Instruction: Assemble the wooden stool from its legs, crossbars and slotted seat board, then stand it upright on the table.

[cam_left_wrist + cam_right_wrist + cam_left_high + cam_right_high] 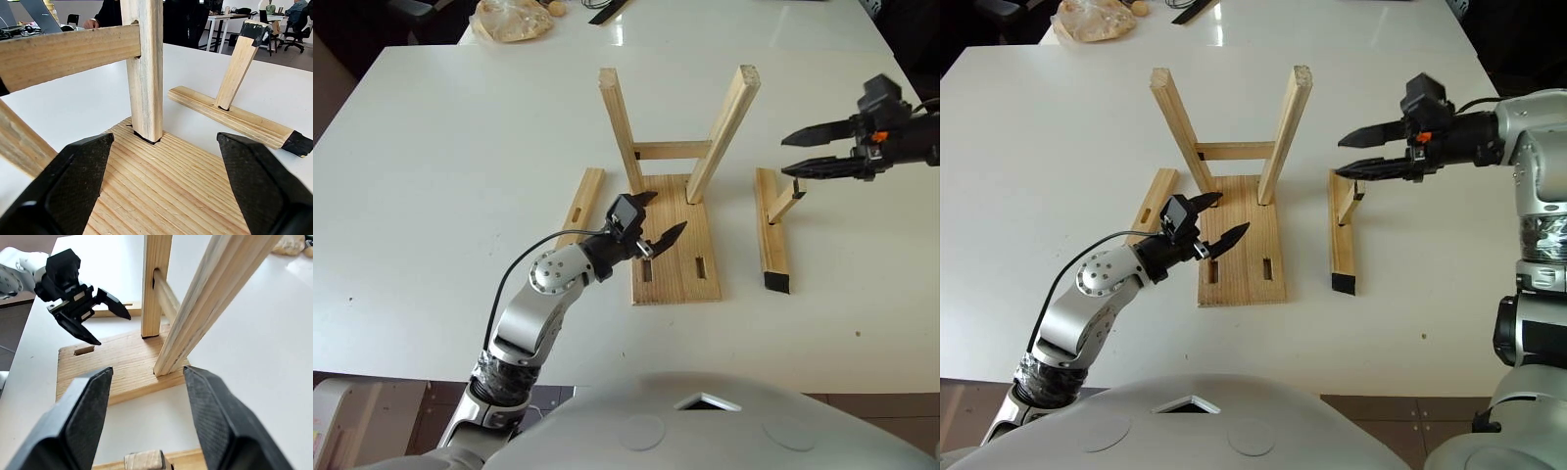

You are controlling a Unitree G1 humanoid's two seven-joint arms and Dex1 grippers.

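Left gripper (671, 210): jaws standing wide apart and holding nothing. It is hovering low over the board (690, 257), just beside the frame's foot on the robot's left, probably to steady things while the other arm is working.
Right gripper (785, 157): fingers parted, empty. It is hanging just above the stub (788, 203), looking like it is lining up to grasp it.
Board: lying flat mid-table (431, 147), slotted face up, so legs are going in from above and the stool is being built upside down.
Frame (671, 150): two legs joined by one crossbar, standing in the far pair of slots and splaying outward toward the tops.
Near slots (647, 271): both sitting open, waiting for the second leg pair.
Right leg (771, 235): lying on the table to the right of the board, near it but apart. The stub is sticking up from it at a tilt, offering a handle.
Left leg (582, 201): lying to the left of the board, near it but apart, mortise facing up to take a crossbar end.
Progress: judging it about halfway, with the second leg pair not yet joined or seated and the stool not yet turned upright.
Risk: the frame may be sitting loose in its slots, so a bump from either arm could be tipping it.
Bag (514, 20): sitting at the far edge, out of the way.
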